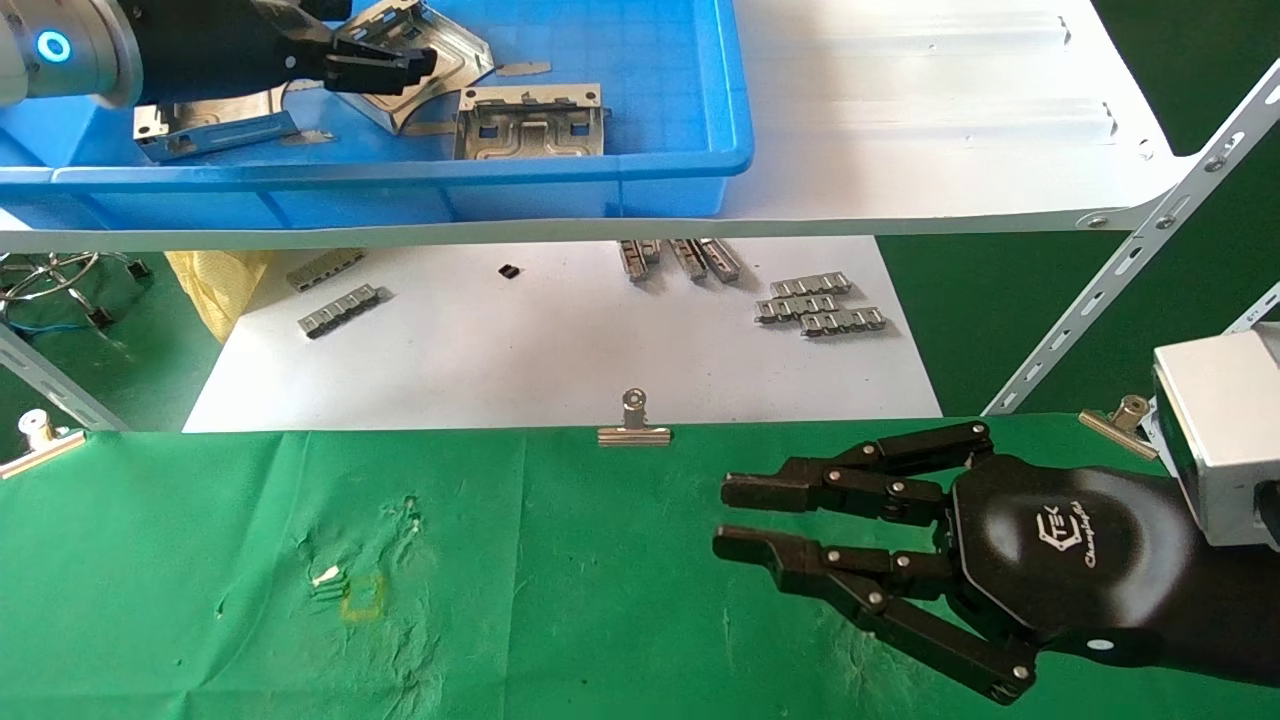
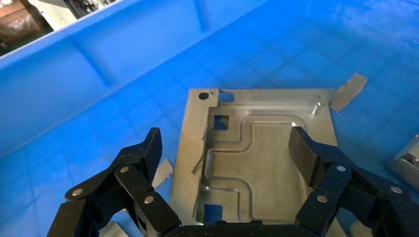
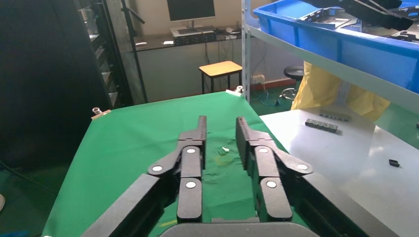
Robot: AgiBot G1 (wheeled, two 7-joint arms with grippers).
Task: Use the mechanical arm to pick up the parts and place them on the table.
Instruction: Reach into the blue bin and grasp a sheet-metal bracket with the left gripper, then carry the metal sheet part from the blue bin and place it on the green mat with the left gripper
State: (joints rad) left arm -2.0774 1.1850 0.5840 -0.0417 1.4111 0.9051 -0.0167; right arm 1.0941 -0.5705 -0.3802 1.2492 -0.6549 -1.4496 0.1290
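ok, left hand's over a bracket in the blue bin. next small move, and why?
Probably close the fingers. The left black two-fingered gripper is open inside the blue plastic bin, its fingers straddling the shiny stamped sheet-metal bracket, not yet clamped. Then lift toward the green cloth table, which holds no bracket yet. The right gripper hovers nearly closed over it.

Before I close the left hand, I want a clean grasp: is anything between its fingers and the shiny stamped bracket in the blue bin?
Nothing visible. The left gripper is open, its fingers straddling the shiny stamped sheet-metal bracket on the blue plastic bin floor.
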